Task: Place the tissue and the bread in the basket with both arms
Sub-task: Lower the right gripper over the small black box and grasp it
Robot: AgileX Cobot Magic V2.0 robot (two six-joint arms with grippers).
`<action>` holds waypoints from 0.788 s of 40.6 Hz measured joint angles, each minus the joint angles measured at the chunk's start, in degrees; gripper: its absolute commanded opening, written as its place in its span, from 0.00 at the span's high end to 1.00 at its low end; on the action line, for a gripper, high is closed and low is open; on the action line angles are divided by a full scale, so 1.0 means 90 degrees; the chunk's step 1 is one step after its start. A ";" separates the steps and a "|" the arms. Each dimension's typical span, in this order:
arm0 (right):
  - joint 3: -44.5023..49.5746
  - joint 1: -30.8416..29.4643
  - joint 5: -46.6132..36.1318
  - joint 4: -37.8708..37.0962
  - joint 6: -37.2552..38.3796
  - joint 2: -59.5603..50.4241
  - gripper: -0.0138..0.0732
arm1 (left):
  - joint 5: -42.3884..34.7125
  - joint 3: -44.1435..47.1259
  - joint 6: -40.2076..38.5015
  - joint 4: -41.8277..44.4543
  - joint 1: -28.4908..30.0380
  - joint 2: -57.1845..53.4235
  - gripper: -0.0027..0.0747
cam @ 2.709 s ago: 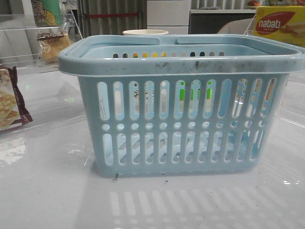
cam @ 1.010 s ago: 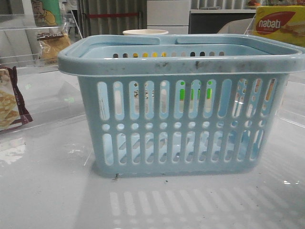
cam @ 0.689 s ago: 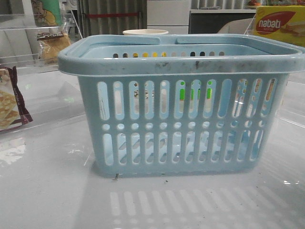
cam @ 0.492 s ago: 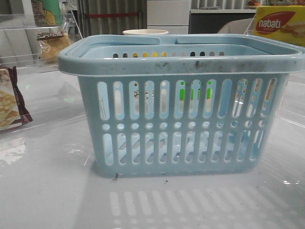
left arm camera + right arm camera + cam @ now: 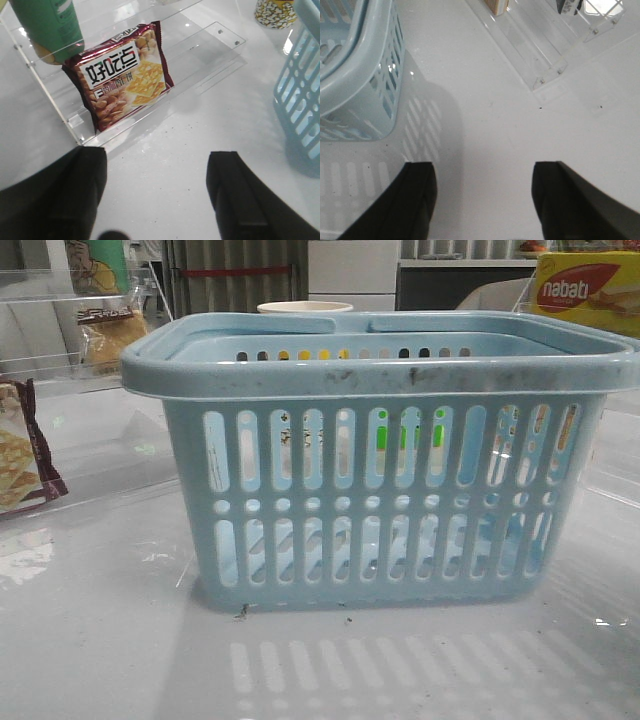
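**Almost nothing has moved in the front view, but both tools are on the move, now open, basket still unfilled**

Across the last few seconds the front view hardly alters. The basket [image 5: 380,375] sits in the same place at the middle of the desk [image 5: 100,640], and neither arm has entered that view. The only shift I can make out is a slight wobble of the cracker packet [image 5: 20,455] at the left edge, too small to read much into.

The left tool [image 5: 156,167] is released, its two dark fingers spread wide with nothing between them. It hangs over bare desk, with the cracker packet standing just beyond it in a clear acrylic rack [image 5: 210,45], beside a green bottle [image 5: 47,27]. That packet is not a task item. The basket's slotted wall shows to the right of this tool.

The right tool [image 5: 482,172] is likewise released and empty, over open desk to the right of the basket, near the foot of another clear rack [image 5: 540,65].

The bread [image 5: 110,335] stands on the far left shelf, behind the cracker packet and well apart from both tools. The tissue I cannot pick out for certain; a dark shape at the edge of the right wrist view is too cropped to name.

Judging by this, the task is at its very start: no item grasped, nothing visibly inside the basket. The left arm likely needs to reach past the crackers for the bread.
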 measured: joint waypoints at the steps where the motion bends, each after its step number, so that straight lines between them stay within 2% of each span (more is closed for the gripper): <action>1: -0.0030 -0.0027 -0.0059 0.0000 0.0000 0.0098 0.23 | 0.0000 0.0000 0.0000 -0.0012 -0.0051 0.0000 0.35; 15: -0.1589 -0.1060 -0.0331 0.0000 0.0012 0.2062 0.23 | -0.0052 0.0000 0.0011 0.0109 -0.1287 0.0000 0.35; 32: -0.3698 -0.1299 -0.0447 0.0000 0.0024 0.4793 0.23 | -0.0066 0.0000 0.0011 0.0148 -0.1384 0.0000 0.35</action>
